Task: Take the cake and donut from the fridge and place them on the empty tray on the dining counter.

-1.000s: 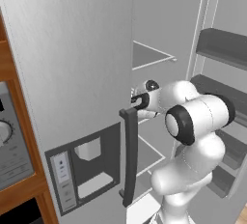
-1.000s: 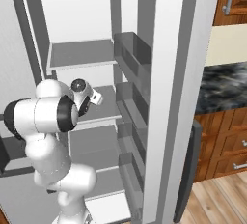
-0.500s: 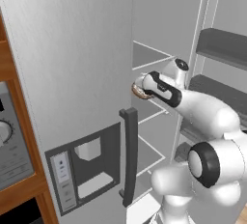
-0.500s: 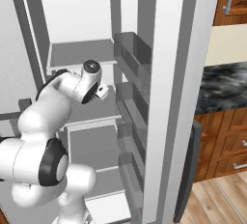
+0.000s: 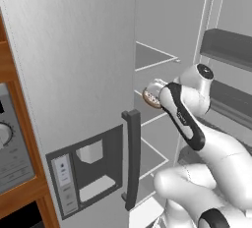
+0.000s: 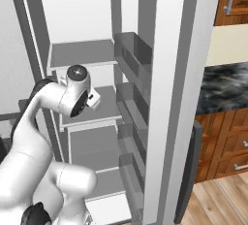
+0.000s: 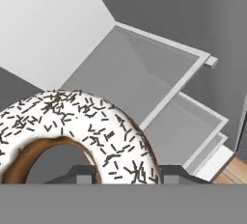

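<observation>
One sprinkled donut [image 7: 72,131] sits clamped in the gripper [image 5: 153,94] beside the fridge [image 5: 74,74] door; carry it out level, I'd say.

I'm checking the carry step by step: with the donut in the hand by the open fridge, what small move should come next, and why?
Probably draw the hand back out of the fridge, away from the shelves. The donut sits clamped close in the hand view, lifted off the shelf behind it, and the left base view shows it level with the closed door's edge, so it looks clear to withdraw toward the counter.
</observation>
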### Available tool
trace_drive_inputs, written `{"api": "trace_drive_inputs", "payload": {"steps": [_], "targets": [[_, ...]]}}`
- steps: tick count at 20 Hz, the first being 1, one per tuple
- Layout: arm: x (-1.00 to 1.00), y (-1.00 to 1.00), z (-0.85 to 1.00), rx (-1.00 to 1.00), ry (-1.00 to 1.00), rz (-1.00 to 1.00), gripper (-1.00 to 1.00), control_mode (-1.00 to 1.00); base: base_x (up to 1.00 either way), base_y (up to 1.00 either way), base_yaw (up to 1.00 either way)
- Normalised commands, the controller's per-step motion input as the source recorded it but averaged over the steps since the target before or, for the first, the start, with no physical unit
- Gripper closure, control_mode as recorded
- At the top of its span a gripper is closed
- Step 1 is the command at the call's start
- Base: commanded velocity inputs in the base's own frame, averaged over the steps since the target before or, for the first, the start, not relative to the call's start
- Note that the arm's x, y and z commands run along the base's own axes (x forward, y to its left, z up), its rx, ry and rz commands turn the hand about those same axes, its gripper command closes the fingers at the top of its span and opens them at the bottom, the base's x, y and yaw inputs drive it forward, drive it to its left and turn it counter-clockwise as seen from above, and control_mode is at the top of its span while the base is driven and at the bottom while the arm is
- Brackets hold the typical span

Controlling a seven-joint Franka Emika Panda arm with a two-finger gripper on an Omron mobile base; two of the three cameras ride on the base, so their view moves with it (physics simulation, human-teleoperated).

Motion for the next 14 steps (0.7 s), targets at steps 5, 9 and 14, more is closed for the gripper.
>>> {"api": "trace_drive_inputs", "payload": {"steps": [5, 9, 14], "targets": [[-1.0, -0.12, 0.49, -0.16, -0.02, -0.1, 1.0, -1.0, 0.0, 0.0, 0.0], [-1.0, -0.19, 0.46, -0.43, -0.23, -0.03, 1.0, -1.0, 0.0, 0.0, 0.0], [-1.0, -0.46, 0.94, -0.27, -0.28, 0.22, 1.0, -1.0, 0.0, 0.0, 0.0]]}}
